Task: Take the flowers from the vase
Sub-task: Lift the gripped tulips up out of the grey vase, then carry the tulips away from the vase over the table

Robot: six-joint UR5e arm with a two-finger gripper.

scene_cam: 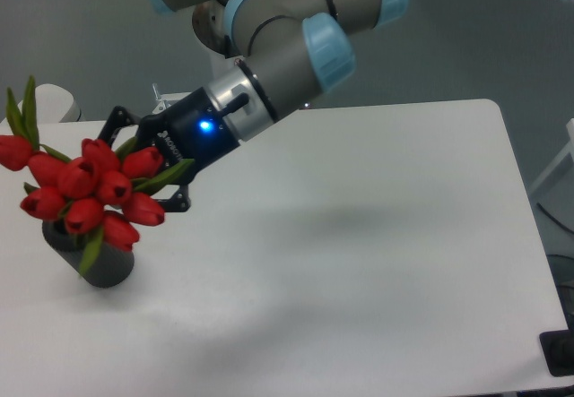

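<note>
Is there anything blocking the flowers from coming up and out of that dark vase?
Nothing visible does. The gripper is shut on the flowers behind the buds, the space above the vase is open, and the white table around it shows nothing nearby. Whether the stems have cleared the vase is hidden.
</note>
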